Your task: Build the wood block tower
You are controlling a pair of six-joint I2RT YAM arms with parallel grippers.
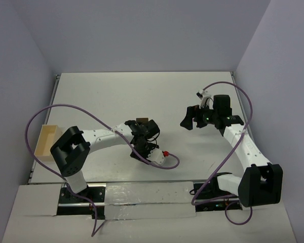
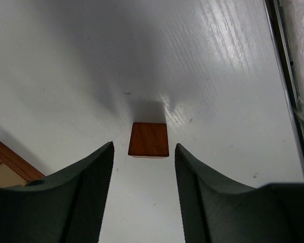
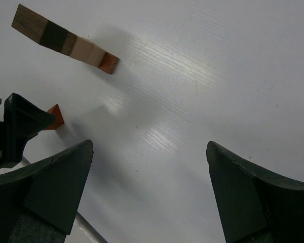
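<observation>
Looking down from the top camera, the left arm reaches across the white desk [image 1: 116, 96] to its middle, with the left gripper [image 1: 144, 149] pointed downward there. Its jaws are hidden under the wrist in this view. A bit of brown wood [image 1: 140, 120] shows just behind that wrist, too small to tell its shape. The right gripper [image 1: 191, 121] hangs further right, well apart from the left one, with its jaws spread. A pale wooden tray [image 1: 46, 139] sits at the desk's left edge.

The left wrist camera shows the left gripper [image 2: 144, 161] with its jaws apart. A reddish-brown block [image 2: 148, 139] lies flat on the desk just ahead of the tips, centred on the gap, with bare desk on either side, so neither finger touches it. Another wooden piece [image 2: 10, 161], with a reddish edge and a tan face, shows at the lower left.

The right wrist camera shows the right gripper [image 3: 149, 152] spread wide over bare desk and holding nothing. At the upper left is a row of joined blocks [image 3: 66, 40], running from dark brown through tan to reddish. Whether it stands or lies flat I cannot tell. Below it is a small orange wedge [image 3: 54, 117], next to a black part of the other arm.
</observation>
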